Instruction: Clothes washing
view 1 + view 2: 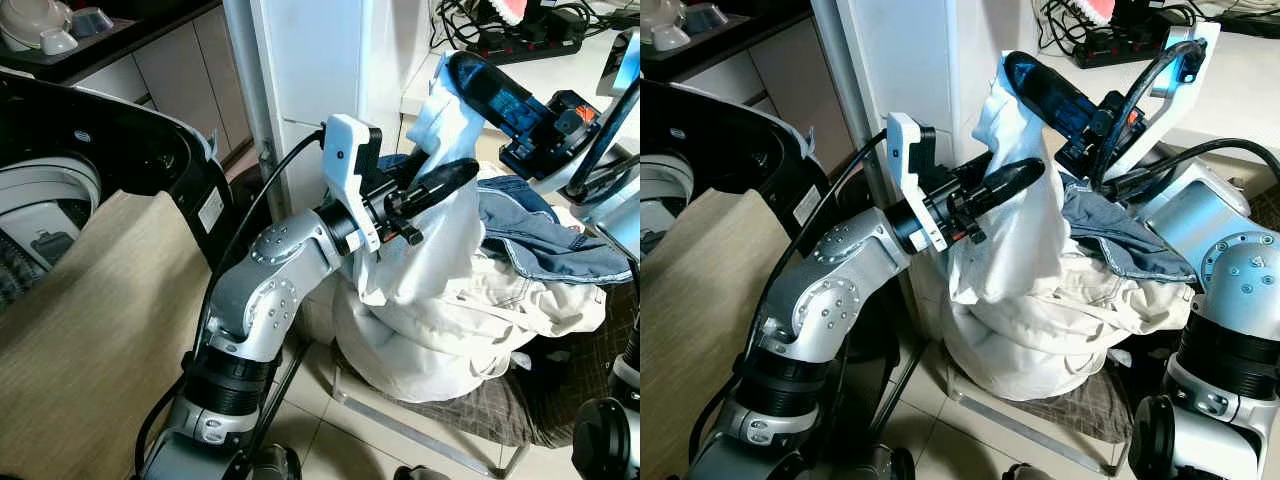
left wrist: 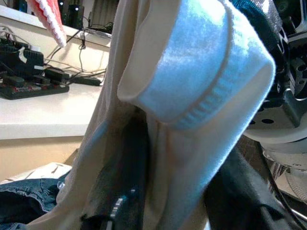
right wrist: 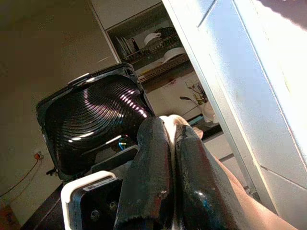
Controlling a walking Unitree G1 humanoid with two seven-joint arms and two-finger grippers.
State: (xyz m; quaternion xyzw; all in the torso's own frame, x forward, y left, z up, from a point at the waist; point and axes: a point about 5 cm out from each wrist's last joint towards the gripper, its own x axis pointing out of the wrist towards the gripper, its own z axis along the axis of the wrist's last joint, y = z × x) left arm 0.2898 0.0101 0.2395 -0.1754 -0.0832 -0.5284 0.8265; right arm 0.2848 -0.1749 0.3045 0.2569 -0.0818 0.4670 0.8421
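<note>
So the right gripper point(image 1: 1025, 75) is up high with its two fingers point(image 3: 153, 177) pinched together on a fold of the white garment point(image 1: 430, 290), and the cloth peeks out between the tips in its wrist view, so it's clamped on it for sure. Looks to me like it's hoisting the garment up off the pile so it hangs free. The left gripper point(image 1: 440, 185) is pushed in against the same cloth lower down; the fabric drapes over it and I honestly can't tell if its fingers are apart or together. My guess is it's there to take a second hold or steady the bulk. Other white laundry still sits heaped on a stool point(image 1: 470, 455) with a checked cover, with jeans point(image 1: 545, 235) bunched just beside and partly on top, so those could get dragged along. The washer point(image 1: 60, 215) is off to the robot's left, lid point(image 3: 91, 120) standing open, a beige board point(image 1: 90, 330) lying in front of it. A white pillar point(image 1: 310, 70) stands right between the pile and the washer, so the swing across needs to clear that.
</note>
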